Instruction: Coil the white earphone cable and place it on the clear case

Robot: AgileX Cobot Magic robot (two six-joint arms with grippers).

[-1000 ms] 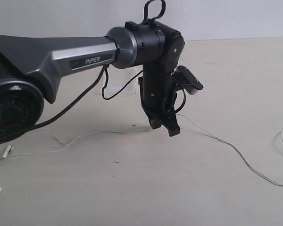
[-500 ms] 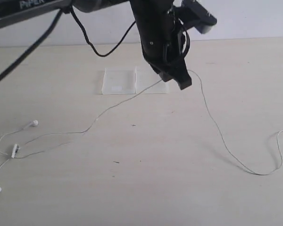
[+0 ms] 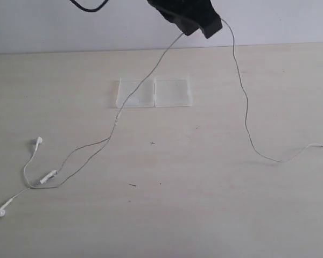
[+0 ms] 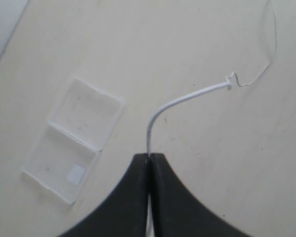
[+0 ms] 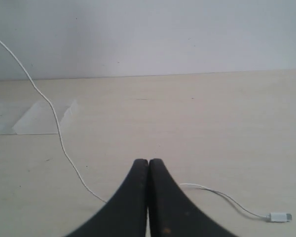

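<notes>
High over the middle of the table, my left gripper [image 3: 200,28] [image 4: 149,157] is shut on the white earphone cable [image 3: 113,128] [image 4: 178,101], pinching it mid-length. From the grip one strand hangs down to the left across the clear case [image 3: 172,92] [image 4: 74,138] to the inline remote [image 3: 48,176] and two earbuds [image 3: 38,141] on the table. The other strand drops to the right and runs off the frame's edge. My right gripper [image 5: 148,163] is shut with nothing in it, well above the table where the cable's plug [image 5: 278,217] lies.
The pale wooden table [image 3: 215,209] ends at a white wall [image 3: 290,21] behind the case. In the right wrist view the case [image 5: 39,116] lies ahead to one side and the cable [image 5: 50,106] slants down past it.
My left gripper has risen high with the cable, and most of its arm has left the exterior view. The cable lifted off the table and the earbuds were dragged a little to the right.
</notes>
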